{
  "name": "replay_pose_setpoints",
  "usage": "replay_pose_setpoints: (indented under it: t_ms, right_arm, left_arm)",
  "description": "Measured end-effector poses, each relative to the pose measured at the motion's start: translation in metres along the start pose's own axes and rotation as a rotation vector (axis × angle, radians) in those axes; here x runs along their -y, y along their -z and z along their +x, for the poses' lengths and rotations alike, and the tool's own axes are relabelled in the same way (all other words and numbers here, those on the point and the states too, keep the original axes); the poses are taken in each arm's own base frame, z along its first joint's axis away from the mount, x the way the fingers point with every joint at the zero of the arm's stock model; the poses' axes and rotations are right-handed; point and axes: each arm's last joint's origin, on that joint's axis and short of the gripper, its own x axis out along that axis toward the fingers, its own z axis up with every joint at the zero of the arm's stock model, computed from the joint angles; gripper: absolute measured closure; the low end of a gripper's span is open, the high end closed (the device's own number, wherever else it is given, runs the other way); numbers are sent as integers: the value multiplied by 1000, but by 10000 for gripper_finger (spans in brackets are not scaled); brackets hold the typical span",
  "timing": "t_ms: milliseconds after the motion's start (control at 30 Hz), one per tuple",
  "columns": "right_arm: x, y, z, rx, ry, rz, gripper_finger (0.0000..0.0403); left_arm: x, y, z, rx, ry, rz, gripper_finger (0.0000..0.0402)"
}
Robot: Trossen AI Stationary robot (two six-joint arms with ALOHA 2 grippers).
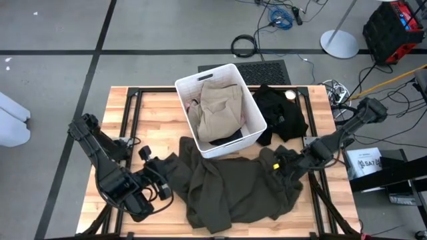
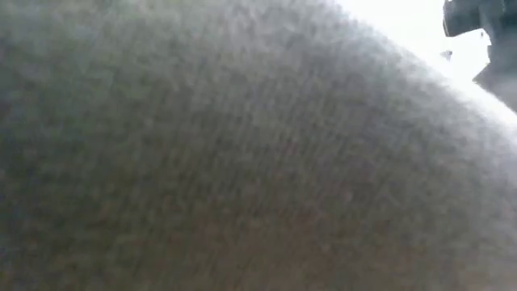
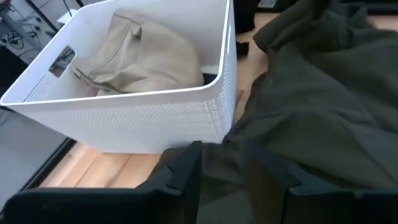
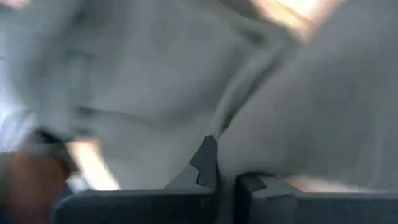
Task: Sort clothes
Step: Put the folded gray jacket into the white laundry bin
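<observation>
Olive garment (image 1: 233,187) sprawls across the tabletop (image 1: 153,110) in front of the white bin (image 1: 257,127) | right gripper (image 1: 283,162) fingers clamped on its edge; left gripper (image 1: 162,175) fingers partly apart at the opposite edge, grip unclear | tan clothes (image 1: 217,107) already binned, black garment (image 1: 280,113) beside | step: lifting the olive piece; next the right end is released | box label partly reads "SAT" (image 1: 365,160)

Only one text can be read: the letters "SAT" on a white box (image 1: 364,162) standing beside the counter's right edge. The smaller print on it is not legible.
</observation>
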Motion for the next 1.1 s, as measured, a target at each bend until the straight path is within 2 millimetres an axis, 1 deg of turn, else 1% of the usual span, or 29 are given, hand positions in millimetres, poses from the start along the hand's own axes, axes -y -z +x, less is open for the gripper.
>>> replay_pose_setpoints:
  t_ms: [133,300,400,500,600,733,833,900,1000,1100]
  right_arm:
    - [-35,-10,-13,126,-225,-81,403]
    - [-70,-23,-20,268,-418,-180,403]
    - [-88,-33,-18,338,-487,-225,403]
    - [-107,-47,-14,403,-518,-267,403]
    - [-130,-66,-8,445,-552,-337,403]
    - [-166,-94,2,464,-604,-442,403]
    - [-192,-113,17,453,-624,-519,403]
    - [-204,-123,35,436,-606,-558,403]
    - [-211,-132,71,396,-559,-592,403]
    - [-210,-137,115,349,-509,-594,403]
  left_arm:
    - [3,0,-4,40,17,-10,285]
    - [5,3,-11,85,25,-1,285]
    - [6,4,-12,91,29,2,285]
    - [6,4,-12,91,29,2,285]
    - [5,4,-12,90,25,7,285]
    - [4,5,-12,85,14,23,285]
    - [4,5,-13,85,17,1,285]
    - [5,6,-15,87,26,2,285]
    - [6,9,-19,86,47,-18,285]
    - [8,13,-25,87,70,-28,285]
